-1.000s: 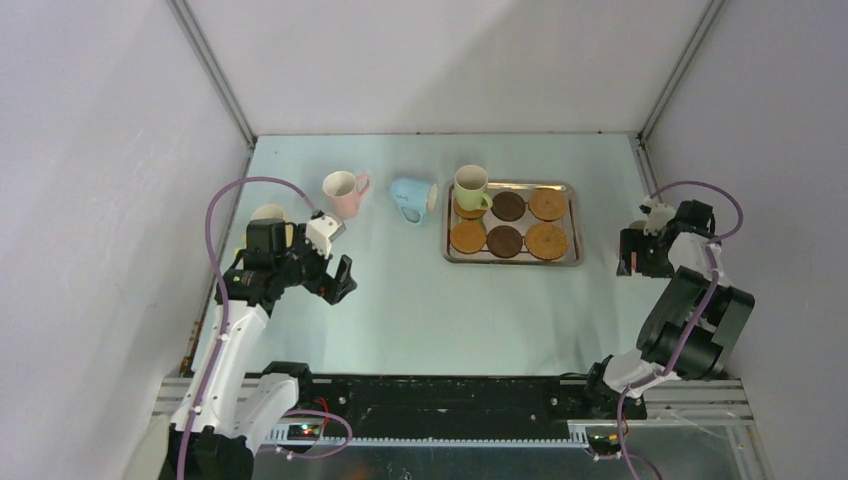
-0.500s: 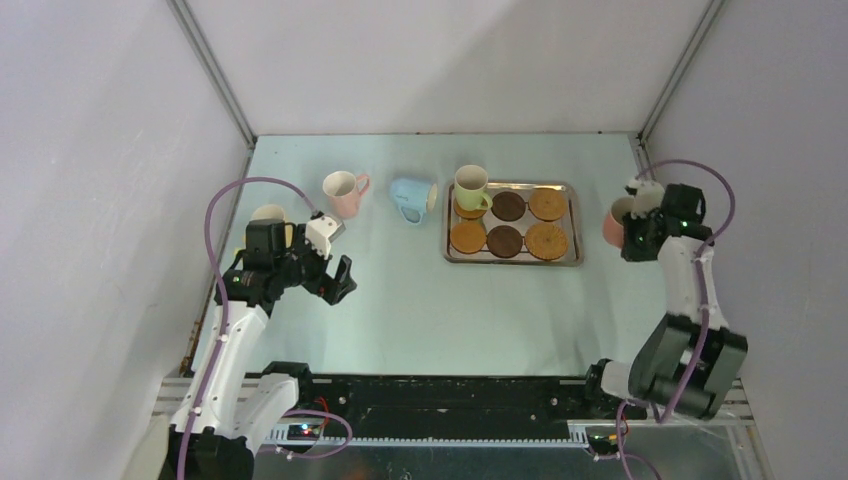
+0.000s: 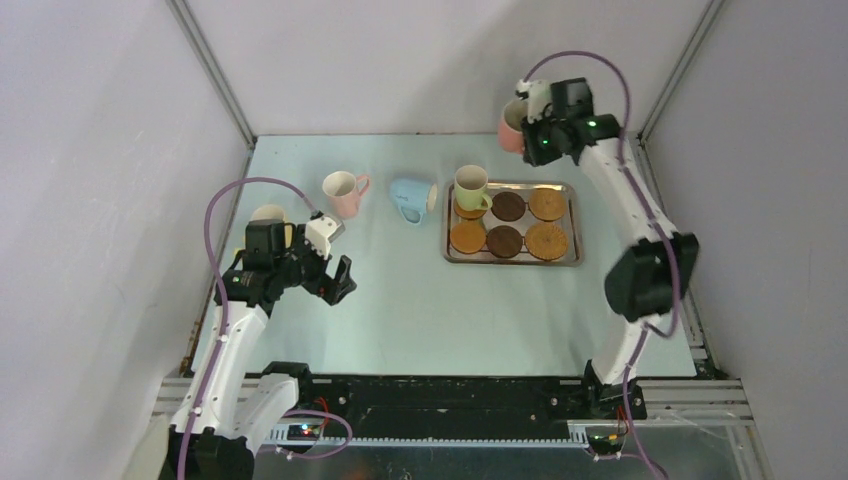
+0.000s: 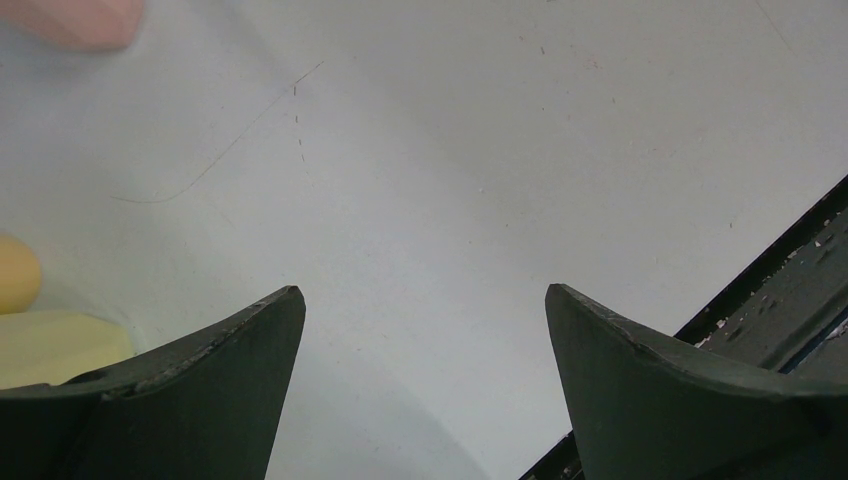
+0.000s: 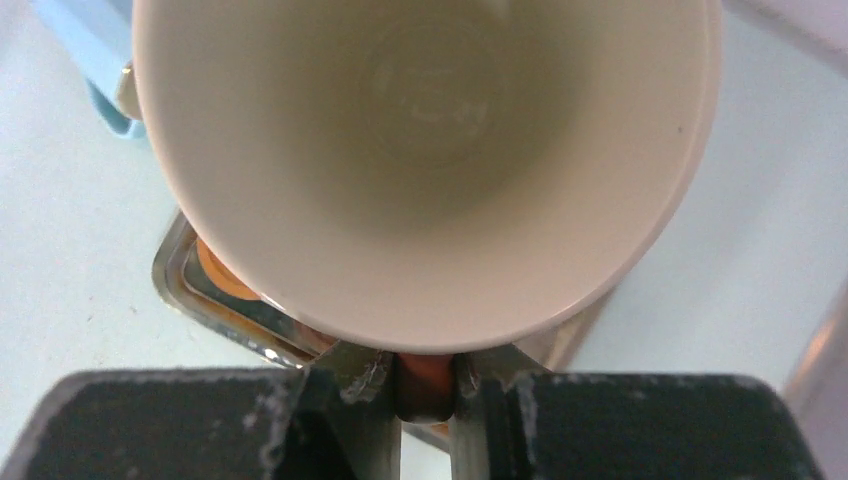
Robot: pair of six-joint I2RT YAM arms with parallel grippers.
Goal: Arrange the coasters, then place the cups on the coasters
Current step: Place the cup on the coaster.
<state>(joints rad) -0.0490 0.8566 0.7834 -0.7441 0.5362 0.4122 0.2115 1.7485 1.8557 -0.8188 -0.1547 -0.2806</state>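
Counting five cups in view. Clamping the handle of one pink cup [image 3: 511, 128] in right gripper [image 5: 428, 385], jaws nearly closed on it, cream inside turned to the wrist camera, held high over the table's [image 3: 420, 310] far side near the tray [image 3: 576, 225]. Spotting a second pink cup [image 3: 341, 188] upright on the table, a light blue cup [image 3: 410, 198] on its side between that one and the tray, a green cup [image 3: 471, 186] upright on the tray's far-left coaster, and a yellow cup [image 3: 267, 212] half hidden behind the left arm. Counting six coasters [image 3: 547, 241], thin round discs in two rows of three on the tray: four orange-tan, two dark brown in the middle column. Hovering over the table with left gripper [image 4: 420, 330], jaws spread wide, nothing between them.
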